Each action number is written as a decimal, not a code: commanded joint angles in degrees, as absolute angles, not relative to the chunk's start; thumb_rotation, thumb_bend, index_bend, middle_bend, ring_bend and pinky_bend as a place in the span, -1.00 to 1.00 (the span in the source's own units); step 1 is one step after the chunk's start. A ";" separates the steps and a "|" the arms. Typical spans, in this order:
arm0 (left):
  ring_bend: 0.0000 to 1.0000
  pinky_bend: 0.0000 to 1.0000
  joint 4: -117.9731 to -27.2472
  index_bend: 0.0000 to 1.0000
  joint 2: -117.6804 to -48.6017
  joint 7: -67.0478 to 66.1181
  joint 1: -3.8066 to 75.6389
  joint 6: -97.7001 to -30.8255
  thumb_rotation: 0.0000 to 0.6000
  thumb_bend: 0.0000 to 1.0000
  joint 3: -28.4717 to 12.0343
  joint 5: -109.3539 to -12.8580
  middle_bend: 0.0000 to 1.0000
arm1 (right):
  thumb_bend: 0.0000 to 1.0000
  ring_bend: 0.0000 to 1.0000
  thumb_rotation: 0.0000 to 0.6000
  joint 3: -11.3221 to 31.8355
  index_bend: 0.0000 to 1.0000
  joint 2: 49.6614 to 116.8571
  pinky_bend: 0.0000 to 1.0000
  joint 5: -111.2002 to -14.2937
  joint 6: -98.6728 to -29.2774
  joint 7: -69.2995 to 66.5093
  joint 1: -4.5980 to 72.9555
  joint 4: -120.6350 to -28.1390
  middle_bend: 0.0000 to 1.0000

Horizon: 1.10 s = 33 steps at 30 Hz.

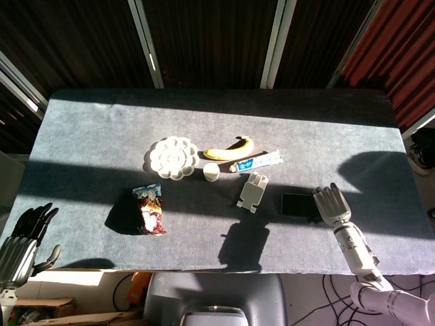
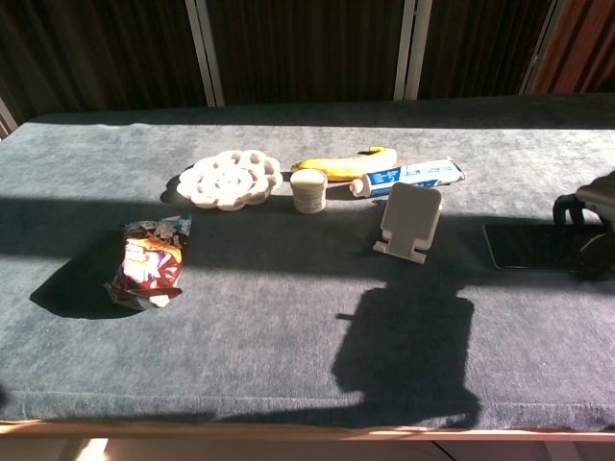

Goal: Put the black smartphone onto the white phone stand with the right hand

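The black smartphone [image 1: 296, 204] [image 2: 527, 247] lies flat on the grey table, to the right of the white phone stand [image 1: 252, 191] [image 2: 410, 221]. The stand is upright and holds nothing. My right hand [image 1: 331, 203] [image 2: 586, 206] is at the phone's right end with its fingers spread, and its dark fingertips reach over that end. I cannot tell whether they touch the phone. Nothing is gripped. My left hand [image 1: 19, 246] hangs off the table's near left corner, fingers extended and holding nothing.
Behind the stand lie a toothpaste tube [image 1: 257, 162], a banana [image 1: 230, 149], a small white cup [image 1: 211, 172] and a white flower-shaped dish [image 1: 171, 157]. A snack bag [image 1: 149, 208] lies to the left. My arm's shadow falls on the cloth near the front edge.
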State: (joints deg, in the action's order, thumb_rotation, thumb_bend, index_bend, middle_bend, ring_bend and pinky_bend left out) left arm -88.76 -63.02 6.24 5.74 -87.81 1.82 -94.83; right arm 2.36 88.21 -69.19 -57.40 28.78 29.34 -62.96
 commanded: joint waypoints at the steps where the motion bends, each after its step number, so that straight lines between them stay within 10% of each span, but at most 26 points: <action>1: -1.00 -1.00 -88.70 -1.00 -63.03 6.35 5.72 -87.89 1.00 -0.19 1.78 -94.80 -1.00 | -0.34 0.04 1.00 2.12 1.00 88.40 -0.19 -71.79 -60.11 29.68 29.35 -61.61 0.39; 33: -1.00 -1.00 -87.32 -1.00 -61.85 11.84 7.46 -87.00 1.00 -0.19 4.22 -99.73 -1.00 | -0.34 0.05 1.00 -1.23 1.00 82.09 -0.19 -88.29 -71.84 56.23 31.94 -59.57 0.42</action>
State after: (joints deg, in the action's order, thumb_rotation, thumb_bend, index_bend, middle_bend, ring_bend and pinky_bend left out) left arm -87.39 -61.89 11.73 7.40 -86.95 4.13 -99.61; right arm -0.85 82.79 -87.40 -71.28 55.82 31.47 -59.56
